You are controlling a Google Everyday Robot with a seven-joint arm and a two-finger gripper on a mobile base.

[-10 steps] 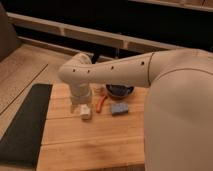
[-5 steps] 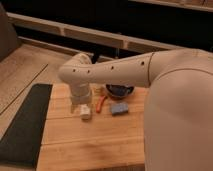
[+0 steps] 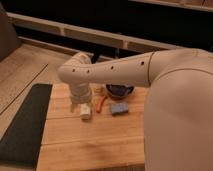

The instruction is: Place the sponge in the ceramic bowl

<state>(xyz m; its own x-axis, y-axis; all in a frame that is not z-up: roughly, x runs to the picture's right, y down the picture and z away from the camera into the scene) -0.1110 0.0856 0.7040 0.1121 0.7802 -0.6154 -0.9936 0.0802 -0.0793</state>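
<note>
The small light-blue rectangular sponge (image 3: 119, 108) lies flat on the wooden table (image 3: 90, 145), just on the near side of the round, glossy, dark blue-black ceramic bowl (image 3: 120, 91) and right of a thin orange-red object (image 3: 101, 103). The white arm (image 3: 115, 70) reaches in from the right, bends and points down. The gripper (image 3: 85, 109) hangs high over the table left of the sponge, jaws apart and clear of it.

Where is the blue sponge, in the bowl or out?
Out. The sponge lies on the table in front of the ceramic bowl; the gripper is high over the table, to the left.
</note>
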